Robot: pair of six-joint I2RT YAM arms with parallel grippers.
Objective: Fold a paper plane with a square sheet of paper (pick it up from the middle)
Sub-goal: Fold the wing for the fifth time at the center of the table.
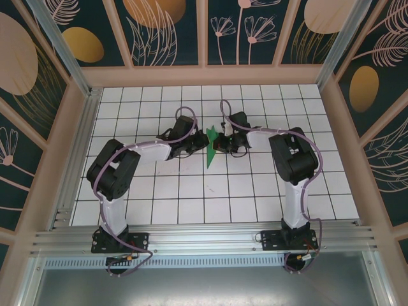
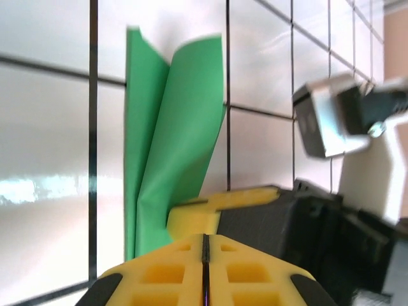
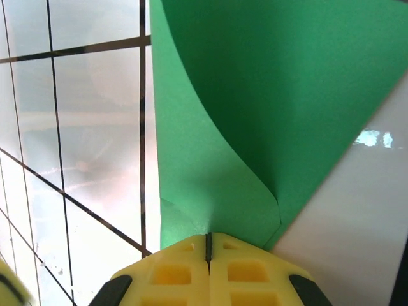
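While the right gripper [image 3: 208,255] has its yellow fingers clamped right on a fold of the green paper plane [image 3: 255,95], the left gripper [image 2: 205,271] is closed too. The paper fans out just past its tips, left of the seam, and I can't tell if it's actually pinching any. From above, the plane sits about mid-table [image 1: 159,191], a bit toward the far edge, squeezed between both grippers, pointy end toward the near edge. Both arms bend at the elbow and reach inward, facing each other.
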